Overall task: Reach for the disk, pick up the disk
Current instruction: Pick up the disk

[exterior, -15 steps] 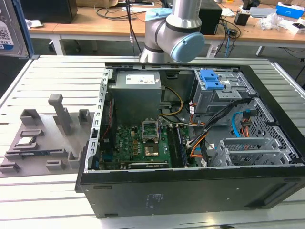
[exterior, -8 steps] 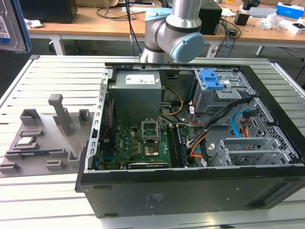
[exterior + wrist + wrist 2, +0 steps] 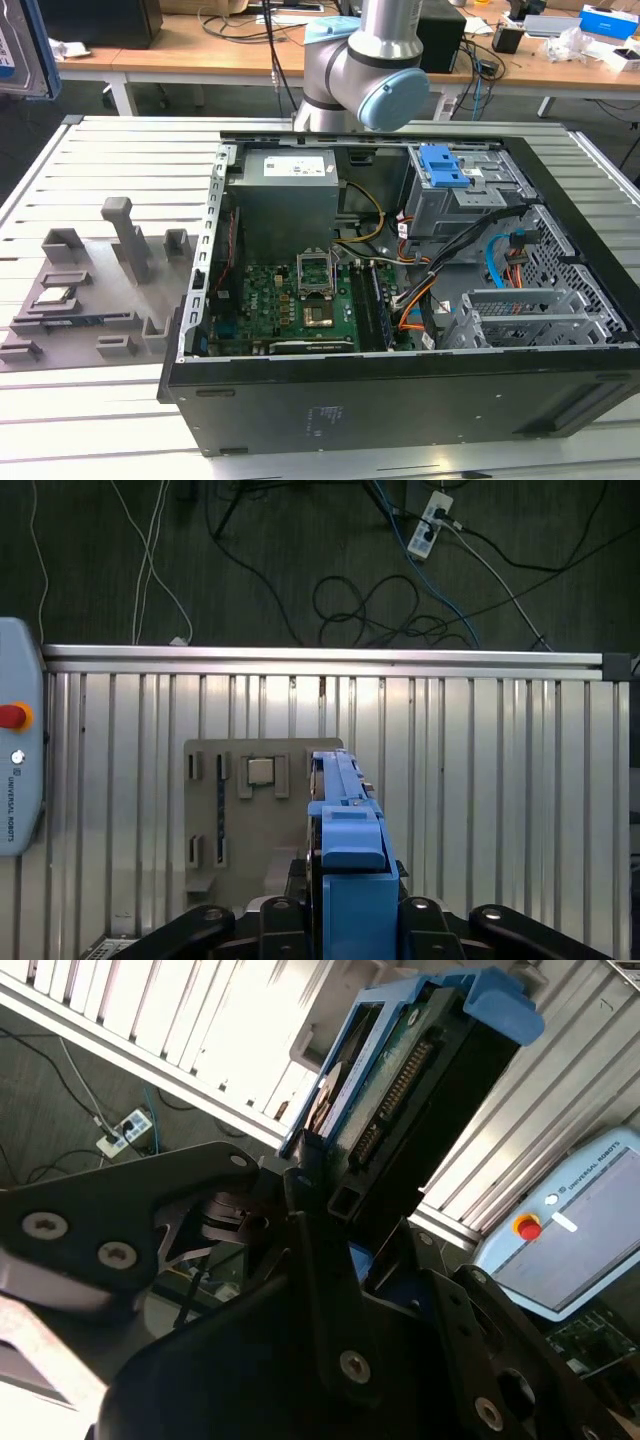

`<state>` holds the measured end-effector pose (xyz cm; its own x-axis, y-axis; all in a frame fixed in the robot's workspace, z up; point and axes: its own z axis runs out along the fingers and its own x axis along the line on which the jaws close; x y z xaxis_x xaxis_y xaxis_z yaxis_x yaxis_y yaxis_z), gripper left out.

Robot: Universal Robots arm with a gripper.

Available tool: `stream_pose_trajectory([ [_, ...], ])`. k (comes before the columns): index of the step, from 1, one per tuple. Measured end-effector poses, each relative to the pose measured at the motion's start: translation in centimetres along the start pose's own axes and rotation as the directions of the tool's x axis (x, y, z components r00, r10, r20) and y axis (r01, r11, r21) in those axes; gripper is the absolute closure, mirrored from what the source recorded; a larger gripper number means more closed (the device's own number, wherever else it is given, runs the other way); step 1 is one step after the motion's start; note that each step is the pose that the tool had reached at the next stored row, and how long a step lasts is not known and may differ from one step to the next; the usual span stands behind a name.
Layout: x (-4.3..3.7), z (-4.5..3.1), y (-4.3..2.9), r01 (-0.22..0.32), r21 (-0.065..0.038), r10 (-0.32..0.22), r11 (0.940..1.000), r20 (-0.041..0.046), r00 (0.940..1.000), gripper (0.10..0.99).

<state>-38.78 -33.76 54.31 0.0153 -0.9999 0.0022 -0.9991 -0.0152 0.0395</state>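
The disk (image 3: 345,825) shows edge-on in the first wrist view, with its blue plastic bracket toward the camera. My gripper (image 3: 345,920) is shut on it, black fingers on either side. In the second wrist view the disk (image 3: 400,1090) rises slanted out of the gripper (image 3: 340,1200), showing its connector edge and blue frame. It hangs in the air above the slatted table, over the edge of the grey fixture plate (image 3: 250,820). In the exterior view a blue-framed silver corner of the disk (image 3: 18,45) shows at the upper left.
An open computer case (image 3: 400,390) fills the exterior view's middle and right, with a blue latch on a grey drive cage (image 3: 445,170). The grey fixture plate (image 3: 90,290) holds a small square chip (image 3: 261,771). A teach pendant (image 3: 15,770) lies on the table.
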Motion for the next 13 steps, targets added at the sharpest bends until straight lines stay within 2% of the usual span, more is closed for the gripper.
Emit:
stream_pose_trajectory([
  [3,0.0,-0.01,-0.13,0.0,0.0,0.0,1.0,0.0,1.0,0.722],
  [13,0.04,-0.11,-2.61,0.0,0.0,0.0,1.0,-0.001,1.0,0.722],
])
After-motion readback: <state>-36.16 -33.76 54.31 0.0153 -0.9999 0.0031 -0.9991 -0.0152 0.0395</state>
